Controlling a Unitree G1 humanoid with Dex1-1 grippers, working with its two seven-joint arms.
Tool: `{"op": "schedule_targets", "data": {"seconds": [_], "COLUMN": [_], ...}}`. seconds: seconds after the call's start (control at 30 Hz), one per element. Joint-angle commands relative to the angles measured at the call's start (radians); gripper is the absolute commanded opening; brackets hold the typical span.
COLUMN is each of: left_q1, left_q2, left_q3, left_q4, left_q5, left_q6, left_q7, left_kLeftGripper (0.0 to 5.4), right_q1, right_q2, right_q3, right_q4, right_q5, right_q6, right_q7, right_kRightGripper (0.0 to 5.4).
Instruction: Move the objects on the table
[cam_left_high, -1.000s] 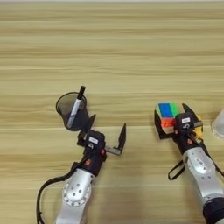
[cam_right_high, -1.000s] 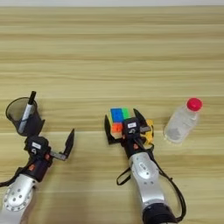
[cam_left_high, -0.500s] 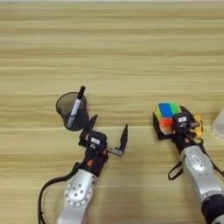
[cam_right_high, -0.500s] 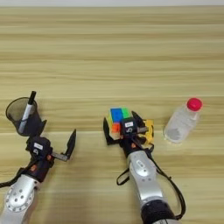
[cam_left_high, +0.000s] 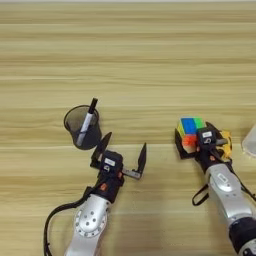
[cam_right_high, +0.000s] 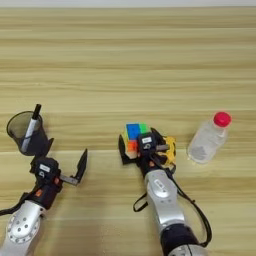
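Gaping wide, left hand (cam_left_high: 121, 154) just beside pen cup (cam_left_high: 81, 126); right hand (cam_left_high: 200, 145) at puzzle cube (cam_left_high: 189, 131), grip unreadable.

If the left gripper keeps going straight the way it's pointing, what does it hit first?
Most likely nothing: the open left gripper points up the bare wooden table. The black mesh pen cup sits just left of that line, so its left finger might graze it.

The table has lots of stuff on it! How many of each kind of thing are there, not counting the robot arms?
Pen cup: 1
Marker, standing in the cup: 1
Puzzle cube: 1
Yellow tape measure: 1
Clear bottle with red cap: 1
Total: 5
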Motion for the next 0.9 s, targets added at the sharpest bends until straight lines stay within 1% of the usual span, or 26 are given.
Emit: {"op": "schedule_targets", "data": {"seconds": [0.03, 0.2, 0.23, 0.4, 0.47, 0.7, 0.8, 0.9], "left_q1": [-0.003, -0.001, -0.001, 0.001, 0.001, -0.003, -0.005, -0.008], "left_q2": [-0.005, -0.006, -0.007, -0.006, -0.006, -0.005, -0.005, -0.006], "left_q3": [0.000, -0.003, -0.002, -0.002, -0.002, 0.002, 0.002, 0.002], "left_q4": [0.002, 0.000, 0.000, -0.004, -0.004, -0.001, -0.002, 0.000], "left_q5": [0.007, 0.009, 0.009, 0.009, 0.009, 0.006, 0.005, 0.005], "left_q6": [-0.009, -0.018, -0.020, -0.022, -0.023, -0.024, -0.024, -0.024], "left_q7": [0.011, 0.017, 0.018, 0.021, 0.023, 0.027, 0.027, 0.025], "left_kLeftGripper": [5.36, 5.36, 5.40, 5.40, 5.40, 5.40, 5.40, 5.40], "right_q1": [-0.013, -0.019, -0.020, -0.021, -0.021, -0.023, -0.024, -0.032], "right_q2": [0.008, 0.009, 0.010, 0.012, 0.013, 0.015, 0.017, 0.038], "right_q3": [-0.002, -0.005, -0.004, 0.000, 0.000, 0.003, 0.007, 0.027], "right_q4": [0.027, 0.039, 0.043, 0.050, 0.051, 0.053, 0.055, 0.052], "right_q5": [0.005, 0.009, 0.009, 0.009, 0.009, 0.005, 0.003, -0.003], "right_q6": [0.025, 0.029, 0.030, 0.028, 0.027, 0.019, 0.016, 0.014], "right_q7": [0.002, 0.005, 0.007, 0.015, 0.017, 0.027, 0.030, 0.039], "right_kRightGripper": [5.40, 5.40, 5.22, 4.68, 4.30, 3.49, 3.36, 3.35]}}
